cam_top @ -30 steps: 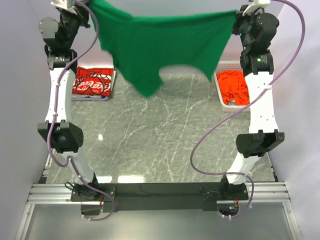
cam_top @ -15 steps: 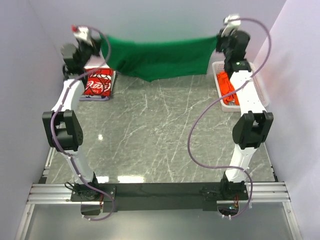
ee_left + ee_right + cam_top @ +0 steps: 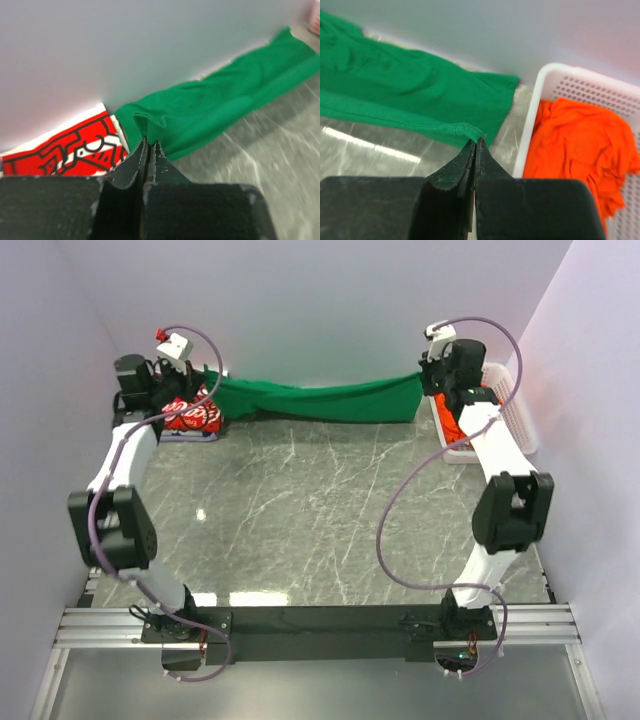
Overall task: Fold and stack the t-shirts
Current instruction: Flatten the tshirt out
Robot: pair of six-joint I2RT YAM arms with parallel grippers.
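Progress check, going purely by how things lie. Looks like roughly a third of the way, maybe less.

Got the red t-shirt [image 3: 190, 418] sitting at the far left corner of the worktop [image 3: 320, 510], compact, with the white print facing up. Probably counts as folded and as the base of the stack. Can't say how tidy though, half hidden behind the left arm in the top view.

Working on the green t-shirt [image 3: 320, 400] right now. Strung out in a long band along the far edge of the worktop, hard against the back wall. Runs from just beside the red one across to just beside the white mesh basket [image 3: 515, 415] at the far right corner. Not folded at all yet, more spread than bunched.

Pinching one end of the green fabric with the left claw [image 3: 149, 142], tips shut tight, a little tuft poking up between them in the wrist view. Same deal with the right claw [image 3: 476, 142] at the other end, clamped on a rolled hem. Both raised, well clear of the surface.

Left to do, judging from that: pull the green one out flat toward the near edge, fold it, drop it on the red. Then fish out the orange t-shirt [image 3: 575, 135], lying crumpled in the basket with neither claw on it, and repeat. So one down-ish, one in hand, one waiting.
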